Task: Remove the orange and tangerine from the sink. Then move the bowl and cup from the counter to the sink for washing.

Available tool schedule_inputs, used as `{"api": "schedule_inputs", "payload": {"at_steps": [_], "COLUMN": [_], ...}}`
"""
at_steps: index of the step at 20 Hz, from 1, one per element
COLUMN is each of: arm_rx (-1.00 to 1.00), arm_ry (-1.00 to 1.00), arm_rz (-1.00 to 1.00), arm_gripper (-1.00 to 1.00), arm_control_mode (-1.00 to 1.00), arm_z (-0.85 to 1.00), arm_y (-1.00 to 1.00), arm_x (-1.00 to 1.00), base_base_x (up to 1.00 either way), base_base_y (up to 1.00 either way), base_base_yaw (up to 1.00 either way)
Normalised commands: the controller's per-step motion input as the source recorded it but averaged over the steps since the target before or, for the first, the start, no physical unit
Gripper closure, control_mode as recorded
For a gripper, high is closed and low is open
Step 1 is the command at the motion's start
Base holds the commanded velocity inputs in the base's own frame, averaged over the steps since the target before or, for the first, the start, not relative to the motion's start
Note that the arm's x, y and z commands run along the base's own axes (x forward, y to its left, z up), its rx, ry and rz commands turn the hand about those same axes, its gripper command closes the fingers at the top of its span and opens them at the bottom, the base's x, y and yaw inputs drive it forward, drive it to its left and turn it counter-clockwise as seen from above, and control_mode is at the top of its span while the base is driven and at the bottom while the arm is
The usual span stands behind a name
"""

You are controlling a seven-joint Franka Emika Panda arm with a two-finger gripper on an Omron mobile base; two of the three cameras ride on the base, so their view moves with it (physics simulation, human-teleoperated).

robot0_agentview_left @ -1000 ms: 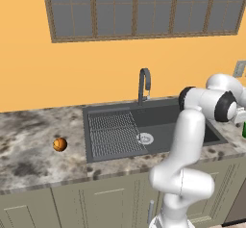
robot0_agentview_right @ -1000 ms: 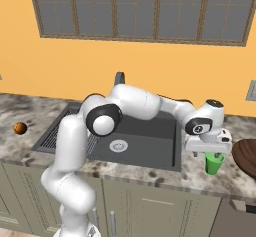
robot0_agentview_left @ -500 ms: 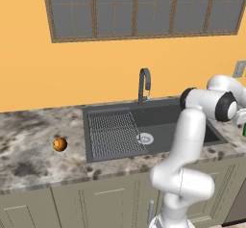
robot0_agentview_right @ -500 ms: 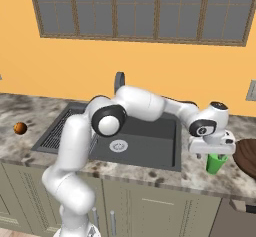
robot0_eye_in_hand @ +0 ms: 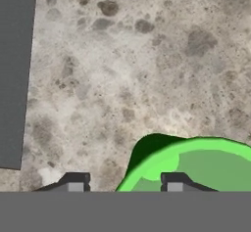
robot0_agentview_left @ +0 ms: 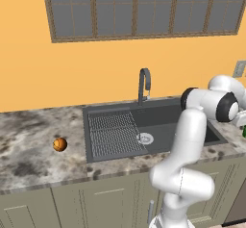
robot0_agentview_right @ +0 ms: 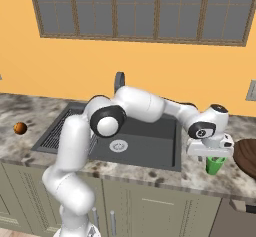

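Cup (robot0_agentview_right: pixel 215 165), small and bright green, is standing upright on the marbled tabletop (robot0_agentview_right: pixel 200 173) to the right of the sink (robot0_agentview_right: pixel 150 143), and this is the thing in hand now. Going from the left: one round orange fruit (robot0_agentview_left: pixel 59 144) is lying on the tabletop well apart from the basin, and the sink itself is looking free of fruit, so the first part of the task is probably finished. Further right, the gripper (robot0_agentview_right: pixel 215 157) is hanging directly over the cup, and just beside the cup the reddish-brown bowl (robot0_agentview_right: pixel 246 156) is waiting at the edge of the picture.

In the hand view the fingers (robot0_eye_in_hand: pixel 74 182) are standing about half open. One finger is over the bare tabletop outside the cup wall and the other is over the cup's inside, so they are straddling the left rim (robot0_eye_in_hand: pixel 147 165). Whether they are pressing the wall already, the pictures are not showing.

The cup is looking light, stiff and smooth, so it may slip or tip if it is pinched too high or off-centre. Taking it by the rim wall, one finger inside and one outside, seems the best hold.
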Motion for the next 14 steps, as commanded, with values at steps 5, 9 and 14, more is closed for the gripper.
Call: {"api": "schedule_inputs", "payload": {"at_steps": [5,9,14], "arm_rx": [0.01,0.0,0.0], "arm_ry": [0.0,-0.06,-0.03], "arm_rz": [0.0,0.0,0.0], "arm_gripper": [1.0,1.0,1.0], "arm_control_mode": [-1.0,-1.0,-1.0], "arm_z": [-0.19,-0.07,0.29], "arm_y": [0.14,0.19,0.14], "arm_x": [-0.05,-0.02,-0.05], "base_base_x": [0.0,0.0,0.0], "base_base_y": [0.0,0.0,0.0], "base_base_yaw": [0.0,0.0,0.0]}}
